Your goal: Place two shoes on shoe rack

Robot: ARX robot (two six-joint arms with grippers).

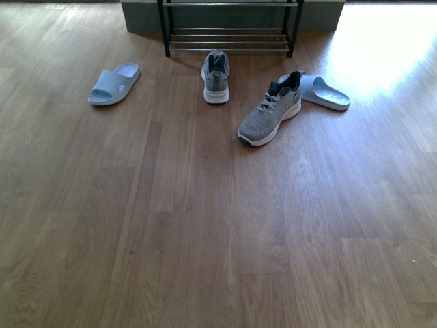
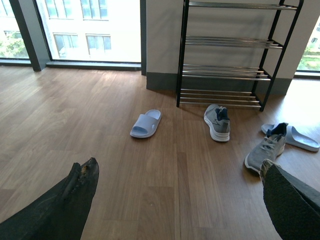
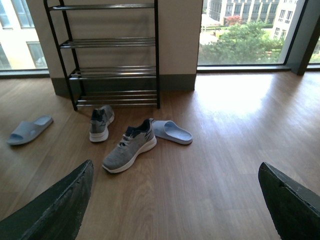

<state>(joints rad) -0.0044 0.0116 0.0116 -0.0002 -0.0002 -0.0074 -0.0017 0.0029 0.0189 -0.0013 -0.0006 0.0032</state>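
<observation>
We locate the shoe rack (image 1: 229, 39) at the far wall: black metal frame, tiers of thin silver rods. One grey sneaker (image 1: 216, 76) stands upright on the floor just before the lowest tier, toe toward the rack. The second grey sneaker (image 1: 271, 114) stands upright nearer us and further right, toe angled toward our left.

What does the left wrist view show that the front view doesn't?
Only the left wrist view shows the shoe rack's upper tiers, all bare, the windows with buildings outside, and the open left gripper. The front view adds little of its own: just a wider bare stretch of wooden floor in the foreground, and it cuts the rack off above its lowest rods. Both show two grey sneakers, one just before the rack and one angled further right, and two pale blue slides.
</observation>
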